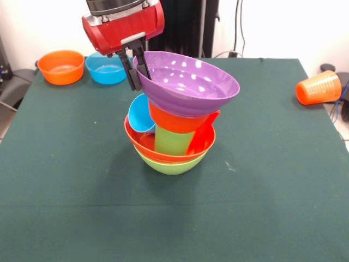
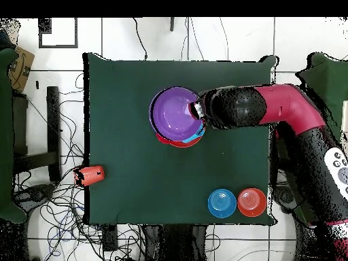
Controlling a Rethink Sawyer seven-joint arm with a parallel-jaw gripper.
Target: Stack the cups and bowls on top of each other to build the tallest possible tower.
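While my gripper (image 1: 135, 70) pinches the rim of the purple bowl (image 1: 188, 83), one finger inside and one outside, that bowl sits tilted on top of the tower (image 1: 174, 123) near the middle of the green table (image 1: 65, 180). Under it there's a small orange bowl (image 1: 173, 122), then the lime green cup (image 1: 170, 141), red cup (image 1: 203, 132) and light blue cup (image 1: 142, 114) standing in the orange-red bowl (image 1: 143, 146), nested in the lime green bowl (image 1: 172, 165). Well away from the tower, another orange bowl (image 1: 61, 66) and a blue bowl (image 1: 106, 68) touch at one table edge. An orange cup (image 1: 319, 87) lies on its side at another corner.
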